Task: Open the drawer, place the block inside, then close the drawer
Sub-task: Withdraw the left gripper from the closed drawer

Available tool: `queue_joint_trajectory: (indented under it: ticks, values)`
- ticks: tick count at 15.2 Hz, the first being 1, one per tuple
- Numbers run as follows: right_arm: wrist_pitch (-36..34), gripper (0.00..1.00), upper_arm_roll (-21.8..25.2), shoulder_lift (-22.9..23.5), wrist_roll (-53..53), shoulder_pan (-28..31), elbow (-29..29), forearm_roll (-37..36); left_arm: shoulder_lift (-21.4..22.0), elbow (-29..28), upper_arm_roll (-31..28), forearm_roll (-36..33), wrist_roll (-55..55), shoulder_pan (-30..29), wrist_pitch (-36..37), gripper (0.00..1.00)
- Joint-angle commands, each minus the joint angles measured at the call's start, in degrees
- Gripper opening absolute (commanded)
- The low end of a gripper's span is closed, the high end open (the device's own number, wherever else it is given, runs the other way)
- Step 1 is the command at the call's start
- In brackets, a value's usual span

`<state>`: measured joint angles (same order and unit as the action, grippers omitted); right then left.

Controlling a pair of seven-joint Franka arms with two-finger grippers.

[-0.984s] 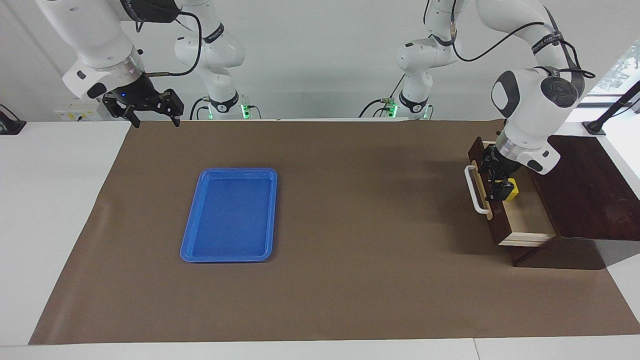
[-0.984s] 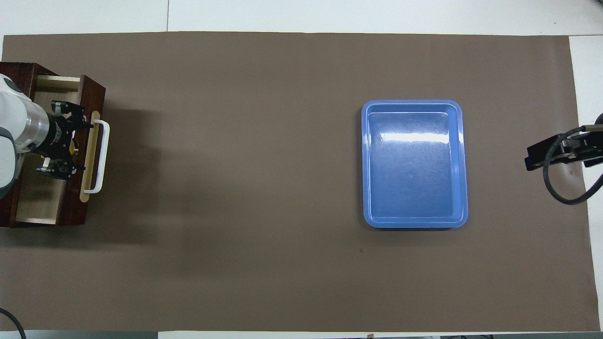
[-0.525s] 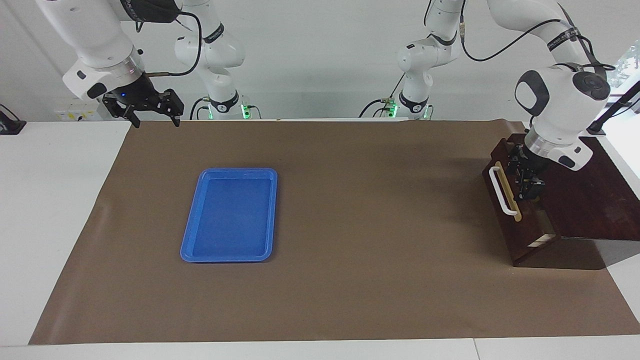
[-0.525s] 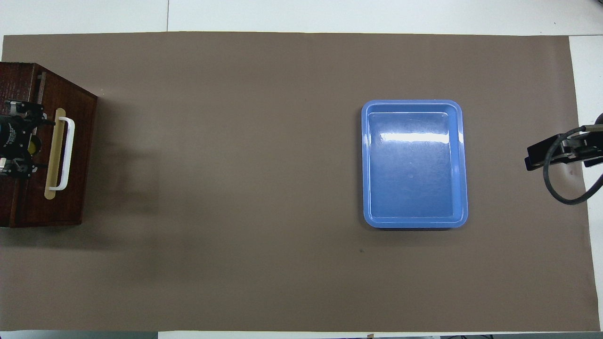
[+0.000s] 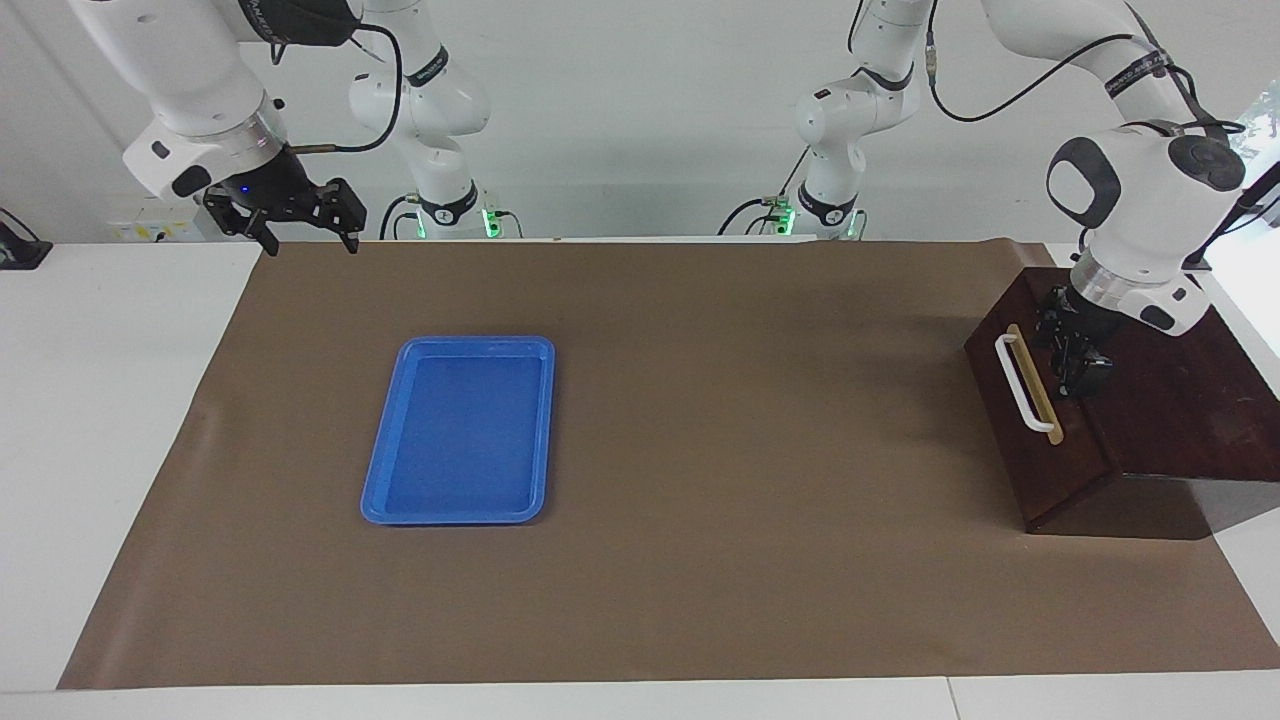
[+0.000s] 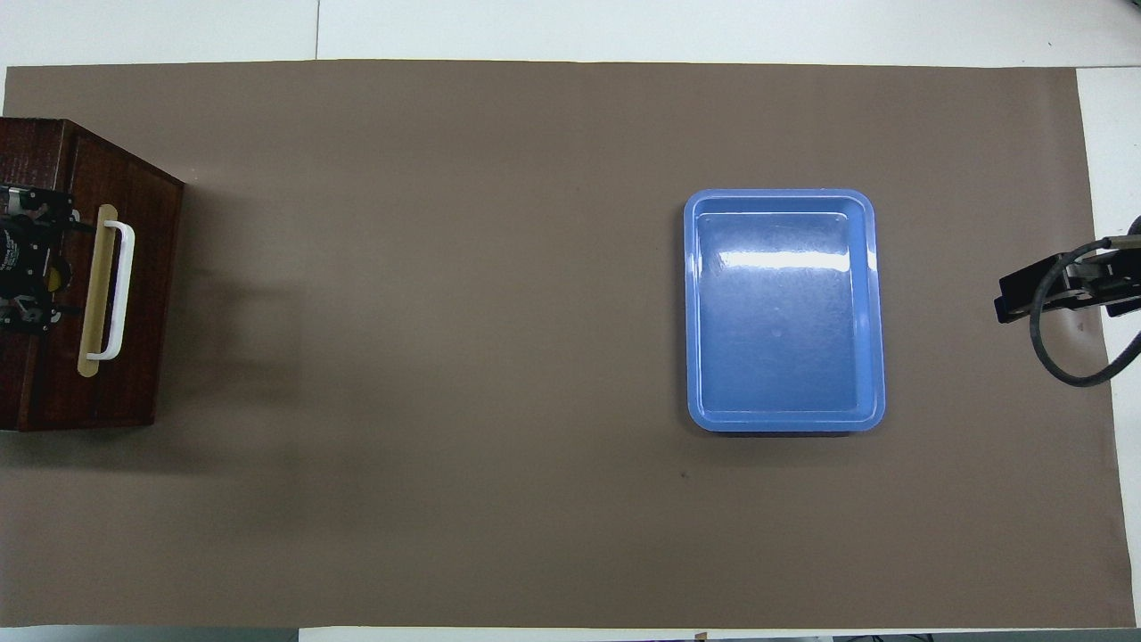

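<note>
The drawer [image 5: 1030, 385] is sitting shut in its box at the left arm's end of the desk [image 5: 700, 450]. The left end effector [image 5: 1075, 350] is hanging over the box top just beside the handle, with yellow showing between its fingers, holding nothing. The right end effector [image 5: 300, 215], fingers spread, is waiting over the desk's edge.

Your big brown mat [image 5: 700, 560] lies bare across middle: wide room to pass there. Blue tray [image 5: 460, 430] sits flat and low toward right arm's end; go over it or around it. Dark box [image 5: 1150, 400] stands tall at left arm's end, drawer [image 5: 1035, 420] pushed in, white handle [image 5: 1025, 382] sticking out. Left gripper [image 5: 1078, 372] sits over box top, just beside handle.
</note>
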<state>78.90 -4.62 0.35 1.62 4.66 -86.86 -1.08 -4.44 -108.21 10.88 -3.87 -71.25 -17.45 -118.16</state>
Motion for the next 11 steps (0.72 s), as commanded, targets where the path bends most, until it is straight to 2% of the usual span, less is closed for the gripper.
queue_joint_trajectory:
  ticks: [1,4,7,11]
  values:
    - [0.6,1.00,-0.4,-1.1,-0.7,1.0,-1.1,0.9,0.9,4.6,0.3,-0.6,1.0,1.3,6.5,1.00]
    - [0.6,1.00,-0.4,-1.1,-0.7,1.0,-1.1,1.0,1.0,10.5,0.5,-0.2,2.5,4.2,13.4,1.00]
    - [0.6,1.00,-0.5,-1.1,-0.7,1.0,-1.1,1.0,1.6,12.0,0.8,-0.2,9.4,6.6,14.4,1.00]
    - [0.6,1.00,-0.5,-1.1,-0.7,1.0,-1.1,1.0,2.2,12.0,1.2,0.0,29.4,7.6,16.4,1.00]
